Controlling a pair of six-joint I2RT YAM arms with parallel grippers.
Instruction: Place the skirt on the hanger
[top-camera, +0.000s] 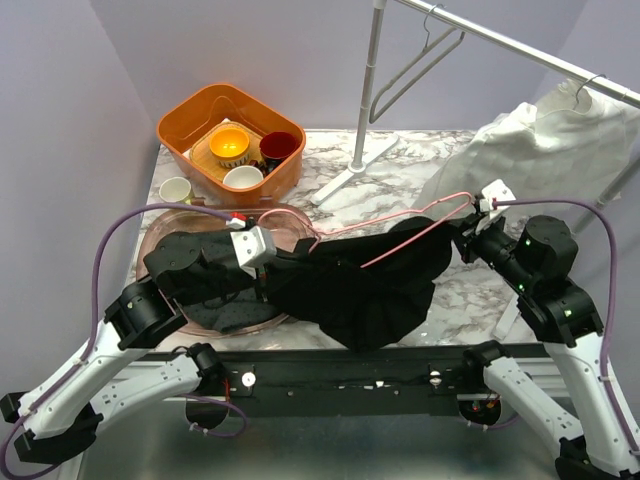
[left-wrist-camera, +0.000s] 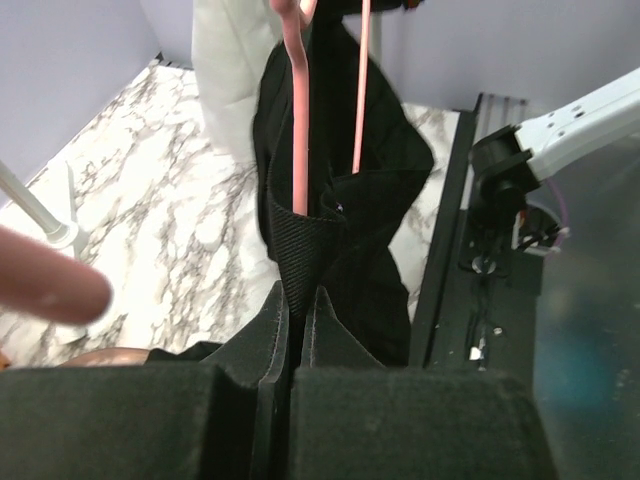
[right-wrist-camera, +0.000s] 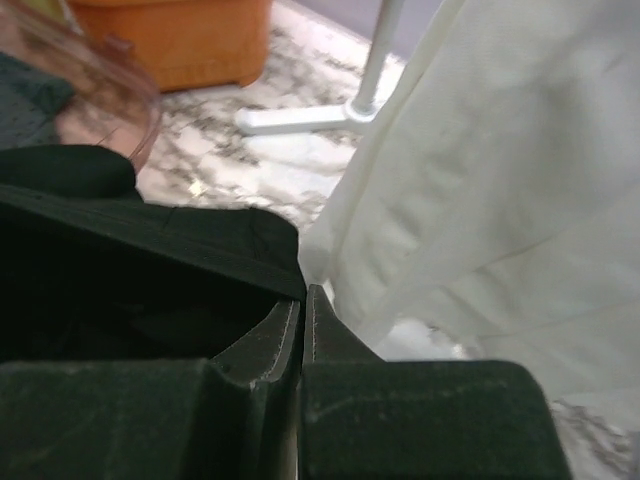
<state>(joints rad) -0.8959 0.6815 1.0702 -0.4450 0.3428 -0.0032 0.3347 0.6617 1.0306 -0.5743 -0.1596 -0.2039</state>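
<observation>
Now, worktop: marble, skirt across its near half.
Skirt: black, strung between both tools, middle sagging toward the near edge.
Hanger: pink, one arm inside the waistband.
Left tool: clamped tight on waistband.
Right tool: pinched closed on skirt's far edge.

Top view looks down on the table; both close wrist views share the skirt

White marble tabletop: orange bin at far-left corner, cup beside it, pink tray near-left, rack foot far-centre, black skirt along near edge.
</observation>
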